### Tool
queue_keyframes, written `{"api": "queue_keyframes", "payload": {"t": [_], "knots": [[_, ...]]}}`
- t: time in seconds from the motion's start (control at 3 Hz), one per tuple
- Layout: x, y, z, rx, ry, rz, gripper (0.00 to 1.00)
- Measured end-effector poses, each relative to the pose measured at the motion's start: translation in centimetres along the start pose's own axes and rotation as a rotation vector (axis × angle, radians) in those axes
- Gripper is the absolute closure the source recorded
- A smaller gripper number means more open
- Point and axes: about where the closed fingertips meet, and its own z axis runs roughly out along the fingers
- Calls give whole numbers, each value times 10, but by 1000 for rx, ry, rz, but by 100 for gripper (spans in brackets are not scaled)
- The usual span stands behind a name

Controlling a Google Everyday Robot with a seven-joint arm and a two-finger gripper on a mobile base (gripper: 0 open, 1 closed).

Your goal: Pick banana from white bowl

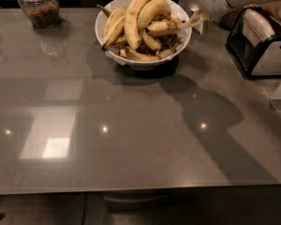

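Banana just beside gripper, bowl R.

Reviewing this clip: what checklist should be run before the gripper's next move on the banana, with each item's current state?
1. The banana is exposed on top of the pile: ok.
2. The gripper is at the bowl's right rim, by the banana's end: ok.
3. Grip secured on the banana: not ok, the gripper is still open.
4. The white bowl is upright on the table: ok.
5. The neighbouring bananas are clear of the target: not ok, they press against it and may shift.
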Motion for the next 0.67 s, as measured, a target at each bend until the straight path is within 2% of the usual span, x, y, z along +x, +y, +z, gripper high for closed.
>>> {"api": "queue_keyframes", "payload": {"t": [0.33, 0.67], "knots": [[12, 4, -11, -14, 41, 10, 43], [18, 10, -8, -26, 49, 23, 45]]}}
